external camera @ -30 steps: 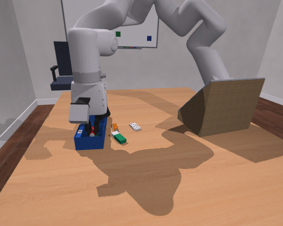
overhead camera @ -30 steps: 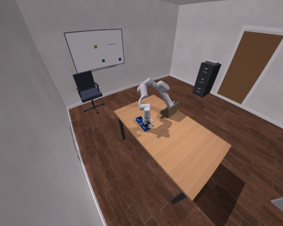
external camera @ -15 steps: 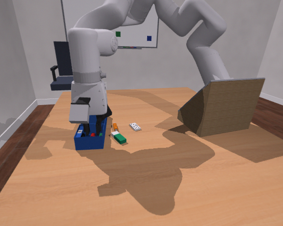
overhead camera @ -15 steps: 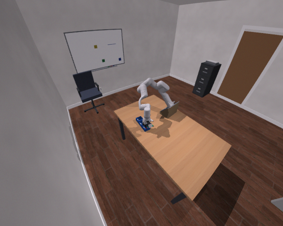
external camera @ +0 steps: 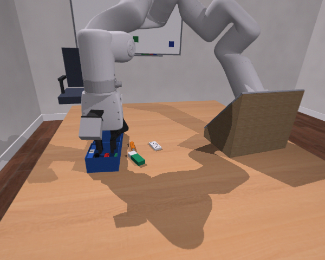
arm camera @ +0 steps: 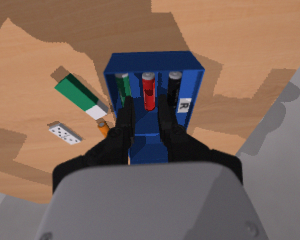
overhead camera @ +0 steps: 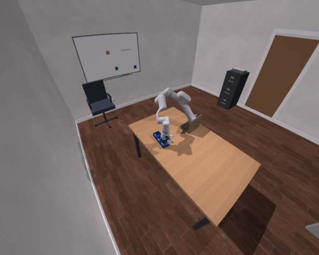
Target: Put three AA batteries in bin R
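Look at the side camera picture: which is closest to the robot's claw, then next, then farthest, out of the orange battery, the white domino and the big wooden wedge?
From the gripper, which hangs over the blue bin:
1. Orange battery, just right of the bin.
2. White domino, farther right on the table.
3. Wooden wedge, far right, under the arm's base.
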Robot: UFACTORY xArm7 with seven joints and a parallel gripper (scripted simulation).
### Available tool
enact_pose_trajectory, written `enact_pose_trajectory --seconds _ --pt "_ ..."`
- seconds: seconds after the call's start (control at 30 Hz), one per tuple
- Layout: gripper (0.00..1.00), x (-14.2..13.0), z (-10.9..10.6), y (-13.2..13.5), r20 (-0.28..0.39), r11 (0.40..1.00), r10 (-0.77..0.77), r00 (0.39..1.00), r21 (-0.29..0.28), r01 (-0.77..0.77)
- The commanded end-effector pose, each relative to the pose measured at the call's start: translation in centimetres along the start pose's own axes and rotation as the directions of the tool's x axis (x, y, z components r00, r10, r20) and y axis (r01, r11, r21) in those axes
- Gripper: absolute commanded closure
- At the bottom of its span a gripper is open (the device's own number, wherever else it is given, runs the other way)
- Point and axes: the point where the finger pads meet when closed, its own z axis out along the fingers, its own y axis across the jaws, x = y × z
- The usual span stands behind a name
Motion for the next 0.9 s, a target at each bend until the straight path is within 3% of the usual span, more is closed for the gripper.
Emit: enact_pose_trajectory --seconds 0.0,0.57,0.87 --pt "0.72 0.1 -1.0 0.1 -0.003 1.0 0.0 1.0 -0.004 0.0" --pt "0.72 0.1 -3.1 0.1 -0.003 1.0 0.0 1.0 -0.004 0.0" --pt "0.72 0.1 -3.1 0.1 -0.003 1.0 0.0 1.0 -0.004 0.0"
